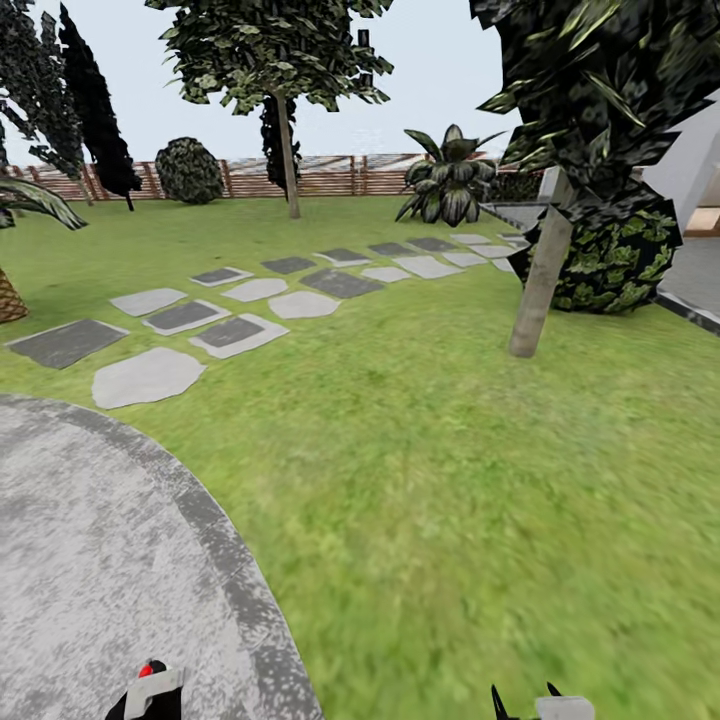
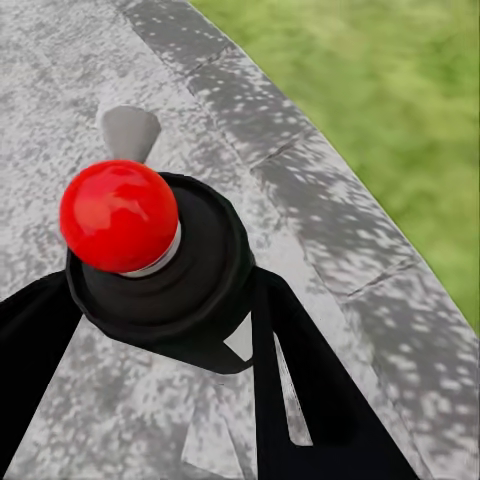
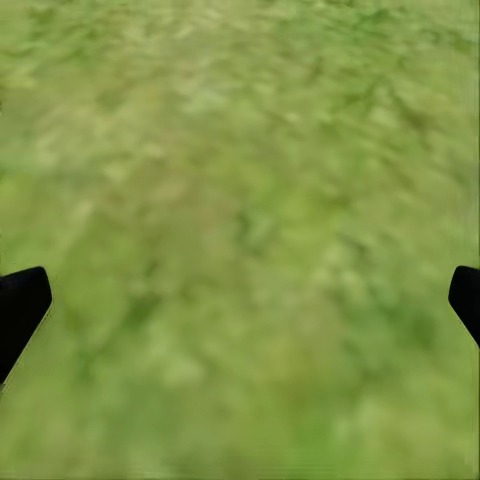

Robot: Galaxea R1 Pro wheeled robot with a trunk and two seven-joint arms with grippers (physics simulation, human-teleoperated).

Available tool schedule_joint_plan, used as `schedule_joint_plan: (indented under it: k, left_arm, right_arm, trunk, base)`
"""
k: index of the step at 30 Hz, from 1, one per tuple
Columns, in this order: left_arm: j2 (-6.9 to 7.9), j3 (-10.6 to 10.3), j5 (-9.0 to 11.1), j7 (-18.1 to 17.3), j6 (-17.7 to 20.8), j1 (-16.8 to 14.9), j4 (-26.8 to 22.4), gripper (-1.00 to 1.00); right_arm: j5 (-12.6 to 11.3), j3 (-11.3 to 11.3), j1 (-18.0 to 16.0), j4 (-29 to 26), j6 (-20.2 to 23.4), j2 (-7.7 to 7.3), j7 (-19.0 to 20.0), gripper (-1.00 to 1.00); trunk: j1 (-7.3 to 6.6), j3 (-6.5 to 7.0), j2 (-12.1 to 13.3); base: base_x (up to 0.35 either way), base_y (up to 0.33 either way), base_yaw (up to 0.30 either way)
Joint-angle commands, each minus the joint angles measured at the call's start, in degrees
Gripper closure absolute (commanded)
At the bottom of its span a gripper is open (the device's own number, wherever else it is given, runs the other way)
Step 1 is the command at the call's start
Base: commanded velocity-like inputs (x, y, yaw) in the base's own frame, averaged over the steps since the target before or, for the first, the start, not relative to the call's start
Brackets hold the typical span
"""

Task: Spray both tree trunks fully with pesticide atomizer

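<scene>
You faced the lawn point(image 1: 430, 480) with the near tree point(image 1: 535, 290) well ahead on the right, the far one point(image 1: 289, 160) by the fence. You kept the left pincer point(image 2: 165, 300) low over the paving point(image 2: 330, 200), clamped on the atomizer point(image 2: 150, 265), likely for carrying. Your right pincer point(image 3: 240, 300) hung spread apart over grass.

A broad green lawn point(image 1: 450, 480) stretches back to a brown slatted wooden fence point(image 1: 330, 178) under a pale, even sky. Grey and dark stepping-stone slabs point(image 1: 240, 310) run in a loose diagonal path across the grass. A round dark bush point(image 1: 189, 171) and narrow columnar trees point(image 1: 95, 105) stand by the fence, with a spiky broad-leaved plant point(image 1: 448, 180) further right. A white building corner point(image 1: 695, 165) rises at the right edge.
</scene>
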Motion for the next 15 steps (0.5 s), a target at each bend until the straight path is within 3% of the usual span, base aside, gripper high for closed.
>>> schedule_joint_plan:
  k: [1,9,15]
  left_arm:
    - [0.00,0.09,0.01,-0.01,-0.21,-0.06,0.05,1.00]
    - [0.01,0.13,0.04,-0.01,-0.16,-0.04,0.10,1.00]
    - [0.01,0.21,0.10,0.03,-0.16,-0.02,0.14,1.00]
  right_arm:
    - [0.21,-0.20,-0.02,0.03,-0.17,0.02,0.04,-1.00]
    - [0.22,-0.20,-0.02,0.03,-0.17,0.02,0.04,-1.00]
    - [0.22,-0.20,-0.02,0.03,-0.17,0.02,0.04,-1.00]
  trunk:
    - [0.02,0.04,-0.01]
    - [0.02,0.27,-0.01]
    - [0.02,0.28,-0.01]
  base:
    - [0.300,0.000,0.058]
    - [0.334,-0.001,0.008]
    - [0.328,-0.095,0.000]
